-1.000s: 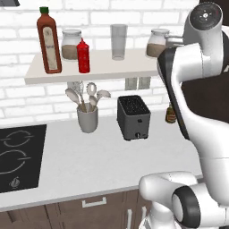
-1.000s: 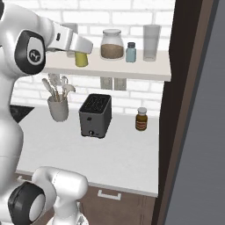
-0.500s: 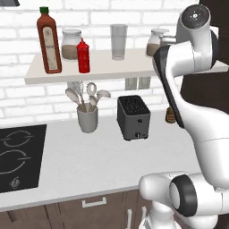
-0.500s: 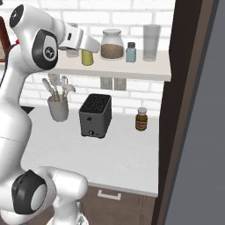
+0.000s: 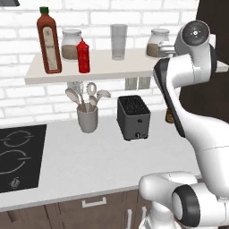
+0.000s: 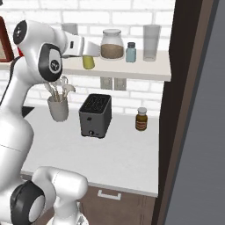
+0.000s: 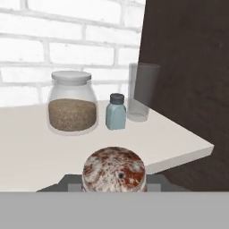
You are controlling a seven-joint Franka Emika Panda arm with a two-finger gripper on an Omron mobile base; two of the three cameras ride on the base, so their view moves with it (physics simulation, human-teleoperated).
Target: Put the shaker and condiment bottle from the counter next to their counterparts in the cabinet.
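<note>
Up on the shelf (image 6: 145, 70), the gripper (image 6: 90, 49) is clamped on one yellow shaker (image 6: 88, 62), held above the board near two jars (image 6: 111, 44), one blue shaker (image 6: 130, 52), two glasses (image 6: 151, 42).

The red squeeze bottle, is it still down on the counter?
No, the red squeeze bottle stands on the white shelf beside the tall dark-red sauce bottle.

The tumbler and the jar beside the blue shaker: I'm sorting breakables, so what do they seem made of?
The tumbler looks like clear glass: the wall shows through it. The jar seems clear glass too, its brown grainy fill visible, under a matte grey lid, possibly plastic.
</note>
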